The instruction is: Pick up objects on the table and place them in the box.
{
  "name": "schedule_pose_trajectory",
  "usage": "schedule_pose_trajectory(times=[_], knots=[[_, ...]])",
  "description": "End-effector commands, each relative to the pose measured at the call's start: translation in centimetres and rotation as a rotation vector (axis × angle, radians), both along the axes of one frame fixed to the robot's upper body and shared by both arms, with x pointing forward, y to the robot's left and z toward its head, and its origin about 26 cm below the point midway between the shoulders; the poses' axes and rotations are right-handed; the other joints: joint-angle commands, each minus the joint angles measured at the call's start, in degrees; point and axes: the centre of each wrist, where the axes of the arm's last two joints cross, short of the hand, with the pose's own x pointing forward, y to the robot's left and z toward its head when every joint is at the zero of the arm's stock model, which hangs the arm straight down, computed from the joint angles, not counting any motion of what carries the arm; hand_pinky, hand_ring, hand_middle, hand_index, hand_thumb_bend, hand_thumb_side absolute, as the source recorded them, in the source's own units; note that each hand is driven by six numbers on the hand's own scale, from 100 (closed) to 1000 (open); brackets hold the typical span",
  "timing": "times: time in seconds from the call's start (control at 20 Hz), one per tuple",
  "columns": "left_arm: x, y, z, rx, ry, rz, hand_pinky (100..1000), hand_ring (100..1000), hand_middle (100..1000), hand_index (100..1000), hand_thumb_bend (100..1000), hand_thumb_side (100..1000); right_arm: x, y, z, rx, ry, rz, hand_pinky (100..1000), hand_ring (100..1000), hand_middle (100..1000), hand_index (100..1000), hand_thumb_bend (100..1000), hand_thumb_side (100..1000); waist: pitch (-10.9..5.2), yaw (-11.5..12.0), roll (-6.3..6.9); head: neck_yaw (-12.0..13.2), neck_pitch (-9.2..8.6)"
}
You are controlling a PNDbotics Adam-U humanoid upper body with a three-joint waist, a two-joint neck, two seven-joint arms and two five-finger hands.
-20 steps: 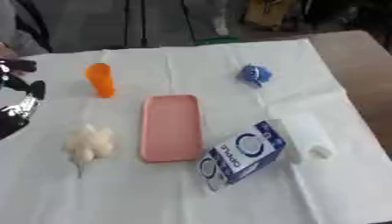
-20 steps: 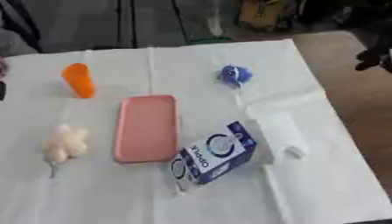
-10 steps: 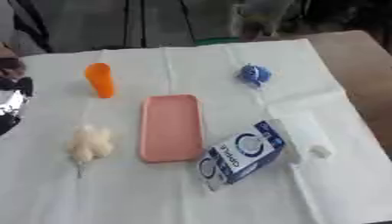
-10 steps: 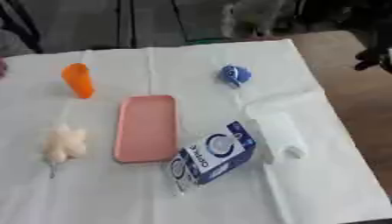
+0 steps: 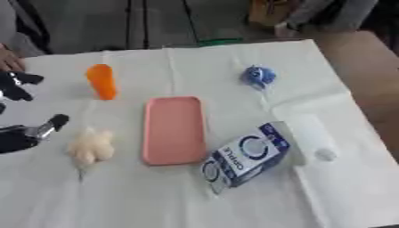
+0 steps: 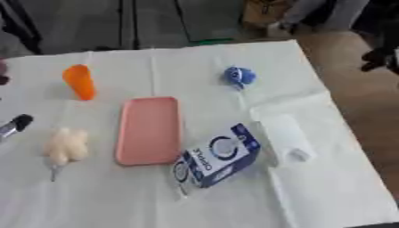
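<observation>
Left hand (image 5: pixel 19 133) has dropped nearer the cream tuft (image 5: pixel 91 148).

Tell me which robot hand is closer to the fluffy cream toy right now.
Left. The left robot hand sits just to the left of the fluffy cream toy, not touching. The right robot hand is far across the table, beyond its right edge.

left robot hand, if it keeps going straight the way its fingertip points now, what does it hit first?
The left robot hand sits at the left edge, a finger aimed up and to the right. That line runs over bare white cloth toward the orange object, probably the first contact. The cream fluffy object lies below the line. Height is unclear.
</observation>
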Motion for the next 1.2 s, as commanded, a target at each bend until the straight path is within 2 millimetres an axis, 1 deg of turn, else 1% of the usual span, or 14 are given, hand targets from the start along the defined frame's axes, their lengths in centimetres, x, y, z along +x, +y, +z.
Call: schedule_pose_trajectory(times=[0.05,0.1,0.25,0.3,0.45,0.5,0.65,0.7,0.85,1.0,1.2], knots=[[0.9,-0.2,1.3,0.176,0.079,-0.016,695,676,770,865,751,649,0.0,-0.2,0.8,-0.028,-0.017,0.001,463,523,741,916,330,657,-0.72,-0.07,-0.25,0.2,0.24],[1.3,-0.5,1.4,0.208,0.106,-0.031,691,662,755,862,780,677,0.0,-0.2,0.8,-0.029,-0.017,0.003,463,522,741,917,330,657,-0.73,-0.14,-0.33,0.3,0.24],[2.3,-0.9,1.7,0.264,0.174,-0.067,690,655,747,858,788,688,0.0,-0.2,0.7,-0.029,-0.016,0.003,463,522,741,917,330,657,-0.74,-0.18,-0.46,0.3,0.24],[2.7,-1.0,1.6,0.276,0.201,-0.078,683,632,726,845,780,700,0.0,-0.2,0.7,-0.029,-0.015,0.004,463,522,742,917,329,657,-0.74,-0.23,-0.46,0.42,0.24],[3.9,-1.0,1.1,0.283,0.263,-0.091,670,608,700,826,760,688,0.0,-0.2,0.7,-0.029,-0.014,0.007,463,522,742,918,328,657,-0.77,-0.27,-0.47,0.41,0.24],[4.3,-1.0,0.7,0.274,0.284,-0.091,659,595,686,821,723,687,0.0,-0.2,0.7,-0.029,-0.013,0.007,463,522,742,918,329,657,-0.78,-0.3,-0.5,0.43,0.24],[5.2,-0.6,-0.3,0.253,0.326,-0.086,658,595,686,820,726,687,0.0,-0.2,0.6,-0.028,-0.012,0.006,463,522,742,918,328,657,-0.8,-0.32,-0.54,0.44,0.24],[5.4,-0.5,-0.4,0.254,0.33,-0.075,648,583,672,807,742,657,-0.1,-0.2,0.6,-0.028,-0.012,0.006,463,521,742,919,328,656,-0.8,-0.36,-0.55,0.44,0.24],[6.3,-0.4,-1.4,0.25,0.315,-0.033,644,579,668,804,742,641,0.0,-0.2,0.6,-0.026,-0.012,0.008,463,521,742,919,328,657,-0.74,-0.49,-0.56,0.46,0.24],[6.8,-0.6,-2.4,0.222,0.266,-0.015,639,569,658,801,695,595,0.0,-0.2,0.6,-0.025,-0.01,0.009,463,521,742,919,327,656,-0.68,-0.53,-0.57,0.6,0.24],[7.0,-0.9,-3.7,0.203,0.237,-0.012,637,567,654,799,685,597,0.0,-0.1,0.6,-0.025,-0.011,0.009,463,521,742,920,327,656,-0.64,-0.57,-0.58,0.71,0.24]])
